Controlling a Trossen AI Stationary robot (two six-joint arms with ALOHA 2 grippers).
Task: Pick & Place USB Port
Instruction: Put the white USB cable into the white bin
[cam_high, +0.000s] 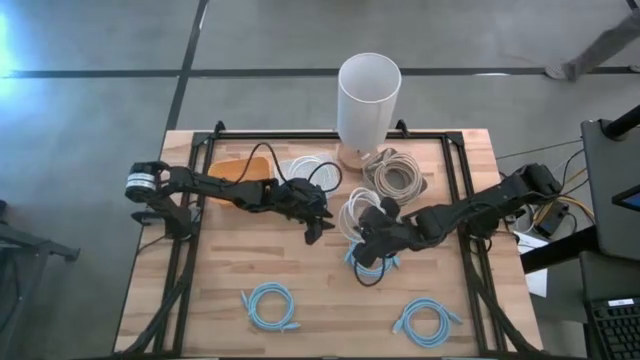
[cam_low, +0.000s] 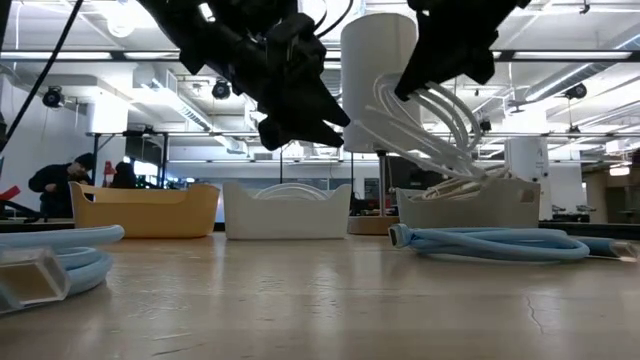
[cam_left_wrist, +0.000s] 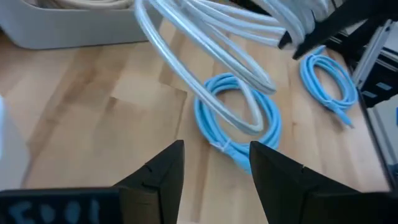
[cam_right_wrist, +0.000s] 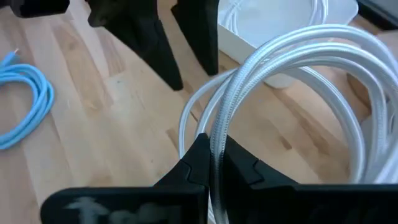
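A white cable coil (cam_right_wrist: 292, 56) hangs in loops from my right gripper (cam_right_wrist: 214, 148), which is shut on it above the table's middle (cam_high: 365, 245). In the low view the loops (cam_low: 440, 130) hang below the gripper, clear of the table. My left gripper (cam_left_wrist: 217, 168) is open and touches nothing. It hovers just left of the white coil (cam_high: 318, 226), above bare wood. My right gripper pinches several strands of the white cable coil (cam_right_wrist: 219, 127) between its two fingers, with the strands running along the fingers. The coil's upper loops are lifted off the table. Its lower end (cam_low: 470, 180) hangs in the air over the table's middle.
A tall white cylinder (cam_high: 368, 95) stands at the far edge. An orange tray (cam_high: 240, 168), a white tray (cam_high: 305, 168) and a beige cable coil (cam_high: 395, 175) sit along the far side. Two blue cable coils (cam_high: 270, 305) (cam_high: 428, 322) lie near the near edge.
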